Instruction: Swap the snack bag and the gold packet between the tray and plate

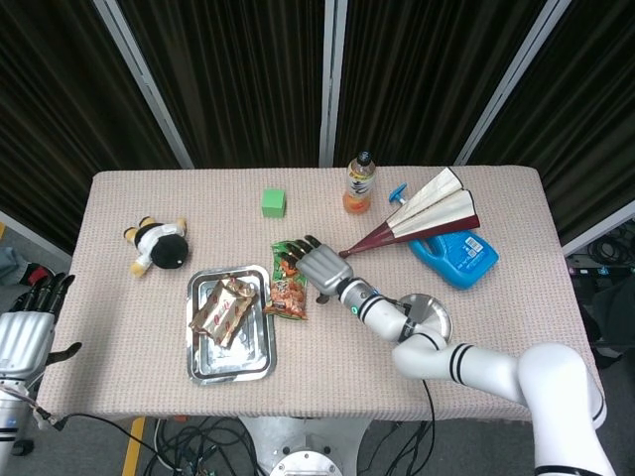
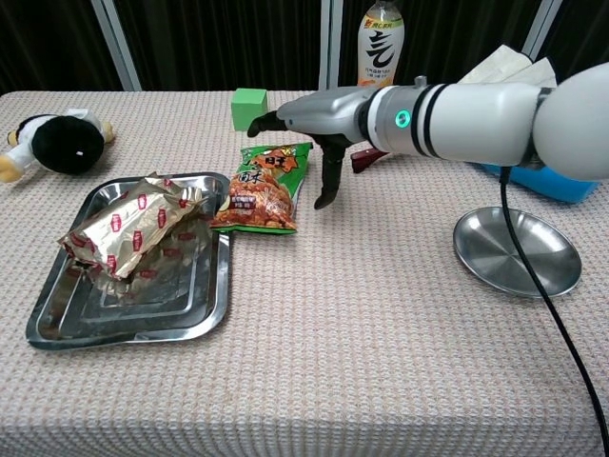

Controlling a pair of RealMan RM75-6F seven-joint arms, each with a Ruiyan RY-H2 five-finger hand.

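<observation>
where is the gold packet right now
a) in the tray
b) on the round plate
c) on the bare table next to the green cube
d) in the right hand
a: the gold packet lies in the tray, while the plate holds nothing and the right hand hovers open over the snack bag.

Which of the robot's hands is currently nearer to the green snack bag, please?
Right. The right hand hovers open just above the snack bag; the left hand sits off the table's left edge.
</observation>
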